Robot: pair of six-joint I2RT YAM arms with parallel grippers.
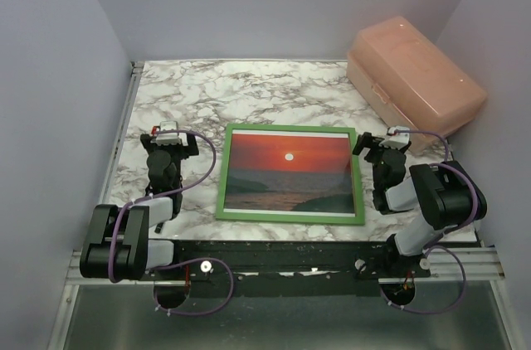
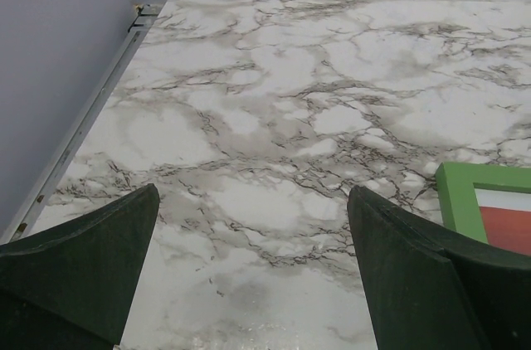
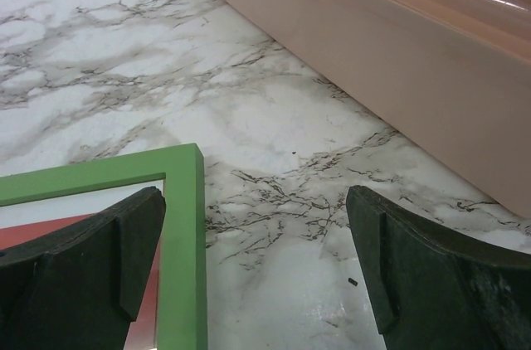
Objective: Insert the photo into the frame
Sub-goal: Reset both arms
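The green frame (image 1: 291, 130) lies flat in the middle of the marble table, green face up. The sunset photo (image 1: 289, 172) shows inside it, red sky and white sun facing up. My left gripper (image 1: 173, 136) is open and empty, hovering left of the frame. My right gripper (image 1: 383, 143) is open and empty, just right of the frame's far right corner. In the left wrist view the frame's corner (image 2: 457, 197) shows at the right edge. In the right wrist view the frame's corner (image 3: 184, 226) lies between my fingers, near the left one.
A pink plastic box (image 1: 415, 80) with a closed lid stands at the back right; its side (image 3: 390, 60) fills the right wrist view's top right. Grey walls enclose the table on three sides. A metal rail (image 2: 79, 130) runs along the left edge.
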